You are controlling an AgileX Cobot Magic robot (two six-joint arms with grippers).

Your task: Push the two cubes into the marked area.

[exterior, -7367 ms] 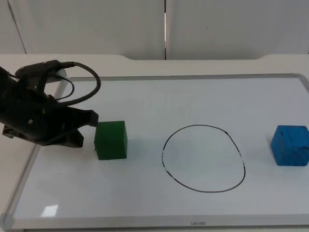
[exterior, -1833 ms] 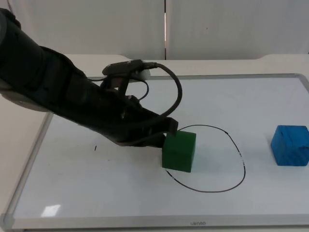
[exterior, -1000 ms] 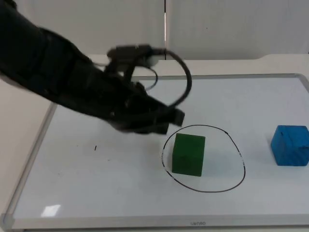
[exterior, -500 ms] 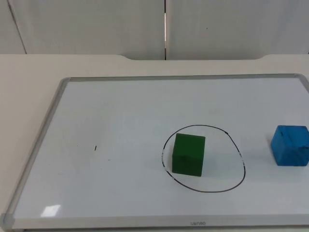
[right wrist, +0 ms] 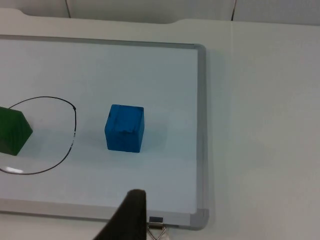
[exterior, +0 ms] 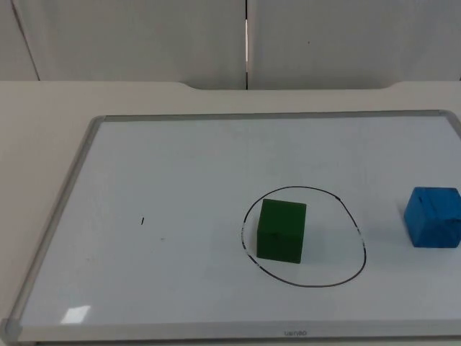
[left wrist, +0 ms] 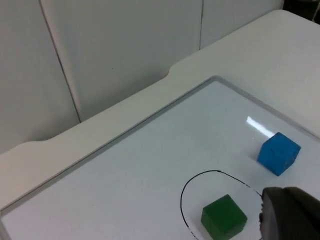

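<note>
White and glossy, the whiteboard spreads across the table top, its grey metal frame running round all four sides, and behind it stands the grey partition wall. On the board sits the marked area, a black hand-drawn oval loop. Inside that loop, toward its side away from the blue block, rests the green cube, fully within the line and not touching it. The blue cube is outside, well apart from the oval and near the board's right-hand frame. From the right wrist view the blue cube sits just beyond the oval's line, between the loop and the frame. The left gripper hangs high above the board, looking down on the green cube and the blue cube; its fingers are together. The right gripper hovers near the board's front edge, its finger spacing impossible to judge. A tiny black tick mark dots the board left of the oval.
</note>
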